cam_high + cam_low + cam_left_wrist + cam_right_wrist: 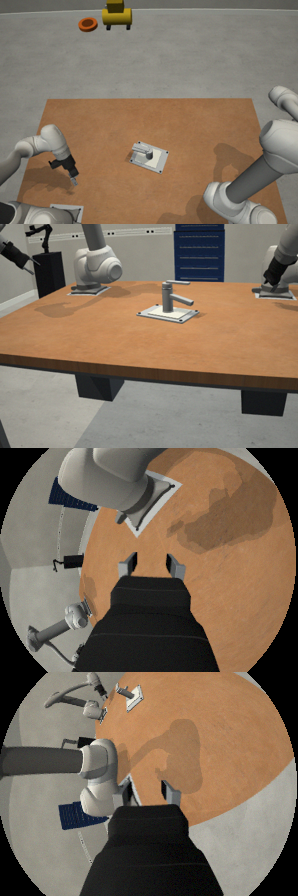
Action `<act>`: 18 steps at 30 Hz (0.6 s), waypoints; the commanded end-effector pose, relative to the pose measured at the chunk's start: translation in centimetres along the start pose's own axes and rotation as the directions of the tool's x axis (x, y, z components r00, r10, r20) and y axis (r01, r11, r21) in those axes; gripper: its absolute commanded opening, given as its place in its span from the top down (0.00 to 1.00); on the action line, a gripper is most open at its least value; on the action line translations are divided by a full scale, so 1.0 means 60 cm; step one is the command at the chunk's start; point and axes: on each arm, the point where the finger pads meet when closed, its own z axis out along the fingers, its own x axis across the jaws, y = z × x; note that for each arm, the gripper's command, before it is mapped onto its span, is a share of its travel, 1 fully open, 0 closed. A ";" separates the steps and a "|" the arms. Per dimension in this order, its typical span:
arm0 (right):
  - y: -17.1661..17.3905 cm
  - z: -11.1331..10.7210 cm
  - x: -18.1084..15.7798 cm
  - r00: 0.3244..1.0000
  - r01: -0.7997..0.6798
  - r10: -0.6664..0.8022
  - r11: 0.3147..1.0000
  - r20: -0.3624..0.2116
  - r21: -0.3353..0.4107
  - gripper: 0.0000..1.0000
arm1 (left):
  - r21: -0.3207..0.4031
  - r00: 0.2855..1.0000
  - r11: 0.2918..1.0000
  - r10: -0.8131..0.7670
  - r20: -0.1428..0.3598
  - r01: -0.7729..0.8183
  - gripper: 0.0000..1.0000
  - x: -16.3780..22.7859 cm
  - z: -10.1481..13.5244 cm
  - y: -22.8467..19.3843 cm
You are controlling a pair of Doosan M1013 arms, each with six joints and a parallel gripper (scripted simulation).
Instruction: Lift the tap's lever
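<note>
The grey tap (149, 156) (167, 299) (125, 693) stands upright on its mounting plate (164, 163) (142, 314). Its flat lever (139, 148) (180, 282) lies about level on top, above the down-sloping spout (182, 299) and pointing roughly the same way. My left gripper (74, 180) (151, 558) is open and empty, well away from the tap, above the table on the left in the top view. My right gripper (36, 268) (146, 786) is open and empty, raised far from the tap; the top view does not show its fingers.
The wooden table (110, 124) (110, 340) carries both arm bases, the left one (276, 291) and the right one (88, 288). The right arm's large links (287, 146) fill the right side of the top view. A blue cabinet (199, 254) stands behind the table.
</note>
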 end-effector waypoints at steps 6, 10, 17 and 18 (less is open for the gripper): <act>0.103 -0.010 0.007 0.992 0.122 -0.120 0.990 -0.030 0.072 0.00 | 0.000 1.000 1.000 0.000 -0.001 0.000 0.00 0.000 -0.001 0.000; 0.160 -0.009 0.005 0.982 0.188 -0.183 0.976 -0.056 0.106 0.00 | 0.000 1.000 1.000 0.000 -0.001 0.000 0.00 0.000 -0.001 0.000; 0.257 0.001 -0.006 0.951 0.302 -0.287 0.941 -0.114 0.153 0.00 | 0.000 1.000 1.000 0.000 -0.001 0.000 0.00 0.000 -0.001 0.000; 0.270 0.003 -0.009 0.946 0.318 -0.301 0.935 -0.123 0.159 0.00 | 0.000 1.000 1.000 0.000 -0.001 0.000 0.00 0.000 -0.001 0.000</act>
